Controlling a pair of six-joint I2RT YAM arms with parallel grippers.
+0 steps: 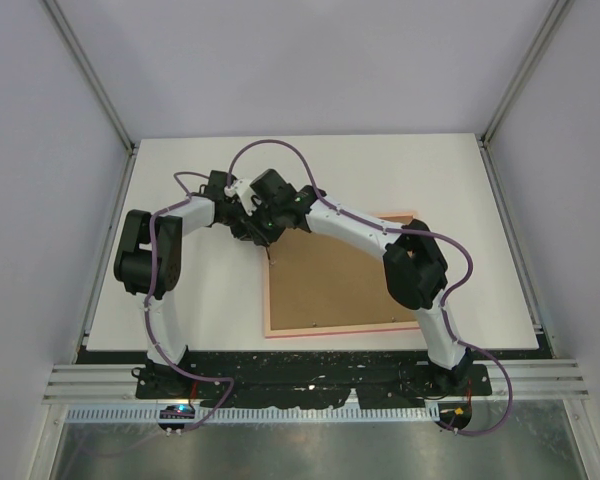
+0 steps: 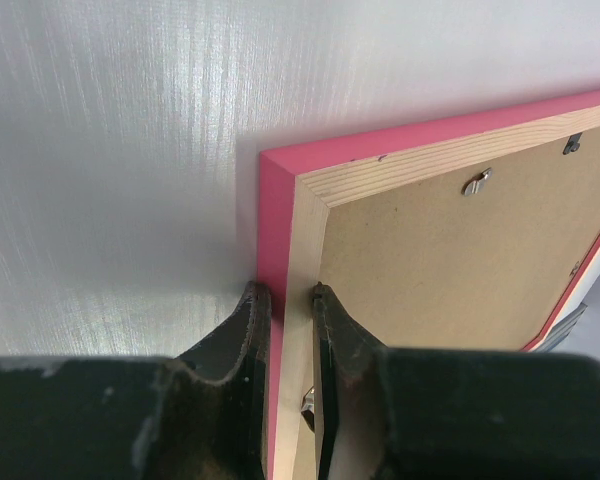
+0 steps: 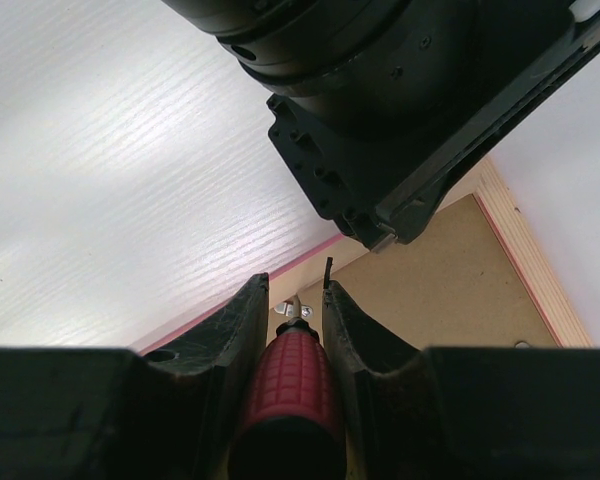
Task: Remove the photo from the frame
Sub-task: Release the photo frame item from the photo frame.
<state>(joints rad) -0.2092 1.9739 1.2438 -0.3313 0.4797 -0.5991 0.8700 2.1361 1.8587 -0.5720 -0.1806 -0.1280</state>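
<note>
The pink frame (image 1: pixel 330 290) lies face down on the white table, with its brown back board (image 2: pixel 450 260) facing up. The photo is hidden beneath that board. My left gripper (image 2: pixel 285 292) is shut on the frame's side rail (image 2: pixel 276 200) close to the far left corner, one finger outside the pink edge and one on the wooden inner edge. My right gripper (image 3: pixel 296 285) is shut on a red-handled screwdriver (image 3: pixel 290 390). The screwdriver's tip rests at a small metal turn clip (image 3: pixel 292 310) on the frame's back. In the top view both grippers (image 1: pixel 252 226) crowd that corner.
More metal clips (image 2: pixel 477 181) sit along the frame's inner edge. The left wrist's black body (image 3: pixel 400 100) hangs just above and beyond the right fingers. White table (image 1: pixel 200 300) lies left of the frame, and grey walls enclose the cell.
</note>
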